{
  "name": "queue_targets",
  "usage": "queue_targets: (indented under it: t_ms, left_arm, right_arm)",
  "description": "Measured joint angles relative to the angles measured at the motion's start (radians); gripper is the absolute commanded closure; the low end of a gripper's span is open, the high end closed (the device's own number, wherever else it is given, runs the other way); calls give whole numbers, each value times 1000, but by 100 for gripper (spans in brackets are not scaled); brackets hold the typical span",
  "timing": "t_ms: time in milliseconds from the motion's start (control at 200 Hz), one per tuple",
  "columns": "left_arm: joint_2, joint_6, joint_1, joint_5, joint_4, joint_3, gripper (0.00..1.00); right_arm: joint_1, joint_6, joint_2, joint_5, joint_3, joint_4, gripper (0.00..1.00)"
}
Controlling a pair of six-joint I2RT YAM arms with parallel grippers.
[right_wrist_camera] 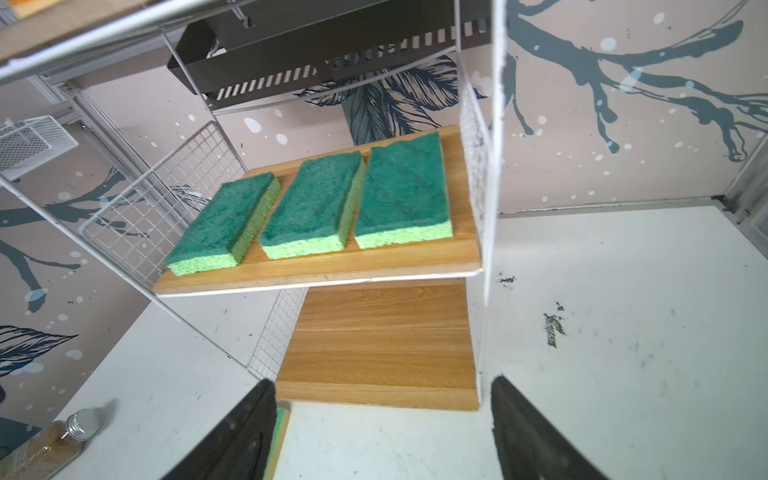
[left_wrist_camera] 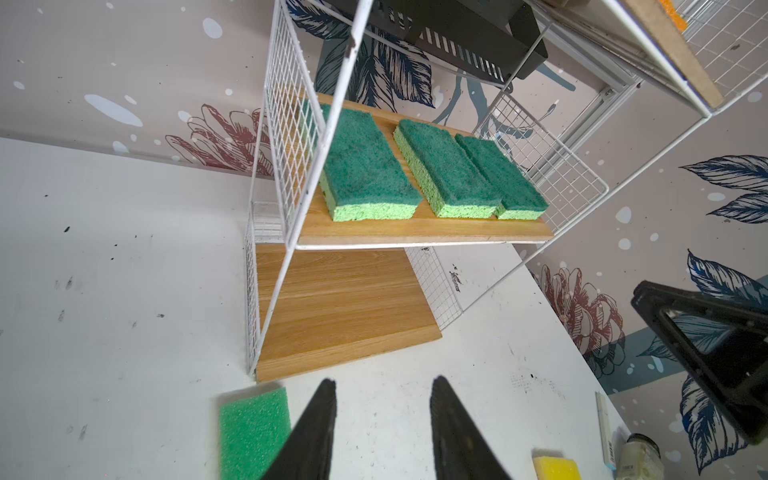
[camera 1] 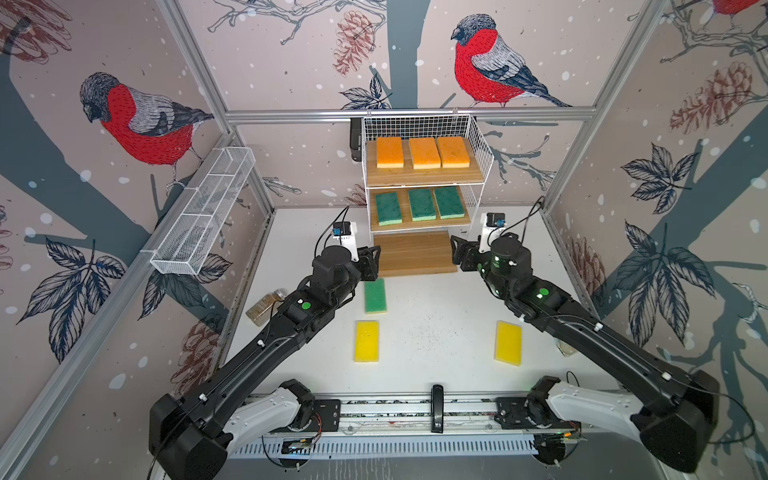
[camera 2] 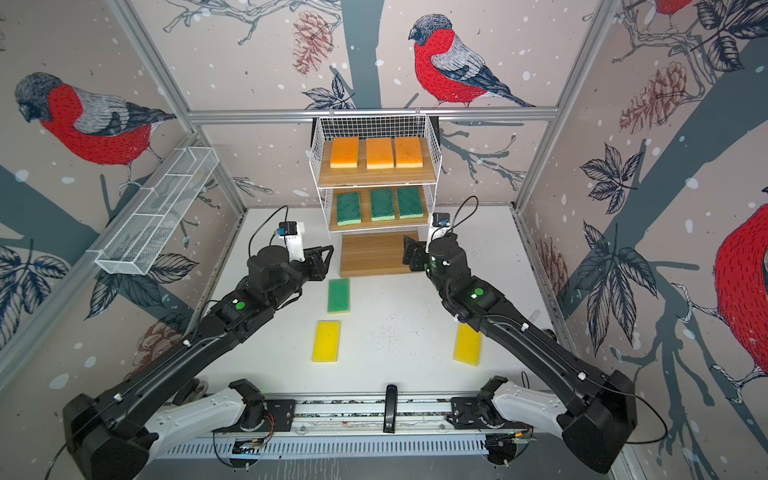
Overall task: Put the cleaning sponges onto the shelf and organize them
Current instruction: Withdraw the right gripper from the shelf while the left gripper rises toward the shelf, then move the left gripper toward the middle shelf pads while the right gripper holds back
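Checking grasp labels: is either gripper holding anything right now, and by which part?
Nothing held: left gripper and right gripper both stand open and empty.

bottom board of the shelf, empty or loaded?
Empty. The bottom board is bare wood in both top views; the loose green sponge lies on the table in front of it.

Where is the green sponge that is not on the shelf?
The green sponge lies flat on the white table in both top views, just before the shelf's bottom board, beside the left gripper.
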Motion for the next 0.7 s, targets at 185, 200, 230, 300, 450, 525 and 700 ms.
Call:
queue_targets:
  t_ms: [185,200,230,300,450,525,700]
  left_arm:
    - [80,-18,-14,-25,58,50,76]
    - [87,-18,-15,-31,64,52,77]
    - [99,-19,-18,-34,67,59,78]
    - [139,-22,-21,-50,73,91,79]
    - [217,-22,-37,-98,77,150,81]
    - [247,-22,-50,-126,76,171,83]
    - [312,-22,-69,-204,73,222,84]
  right_arm:
    - [-144,11,-68,-124,-77,11,18]
    - [-153,11,-72,-136,-82,12,18]
    - [-166,11,-78,-153,-90,13,18]
    - [-200,11,-90,-204,-112,17,18]
    - [-257,16,-107,-265,-151,30,18]
    - [-272,18,-114,-292,-165,44,18]
    - [-304,19,-124,-334,-176,64,18]
